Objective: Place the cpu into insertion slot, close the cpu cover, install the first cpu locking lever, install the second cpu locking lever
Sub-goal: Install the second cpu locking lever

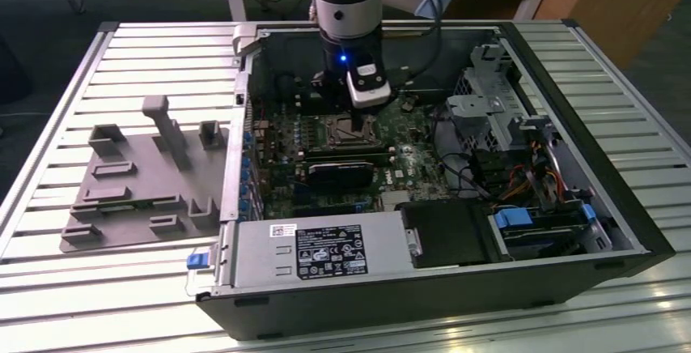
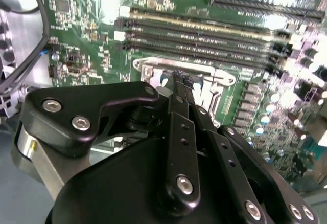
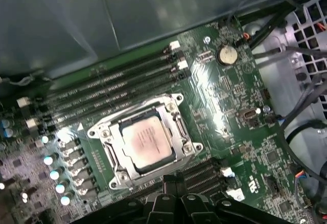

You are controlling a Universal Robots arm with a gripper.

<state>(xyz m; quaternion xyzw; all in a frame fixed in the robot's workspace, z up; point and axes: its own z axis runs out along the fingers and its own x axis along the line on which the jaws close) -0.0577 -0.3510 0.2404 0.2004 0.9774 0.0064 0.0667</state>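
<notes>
Closed to a narrow tip with nothing between its fingers, the gripper [image 2: 180,78] hung just over the insertion slot [image 1: 343,129] inside the open computer case [image 1: 604,207]. In the second wrist view its two black fingers [image 2: 182,132] met at the tip, right above the socket's metal surround. In the exterior view the arm [image 1: 345,5] came straight down from the far side of the case, its wrist lit by a small blue light.

The cpu [image 3: 148,143] lay flat in the socket, silver-grey top facing up, its edges square with the socket's sides. The cpu cover [image 3: 176,124] lay down flat around it, framing the chip through its window. Being square, the chip had no clear long axis; the socket surround ran slightly longer across, parallel to the memory slots [image 3: 112,83] just beside it.

A round coin battery [image 3: 227,55] sat on the green motherboard [image 3: 225,127], well apart from the socket. On the exterior view's left, a grey fixture tray [image 1: 141,183] rested on the slatted table [image 1: 65,94] beside the case.
</notes>
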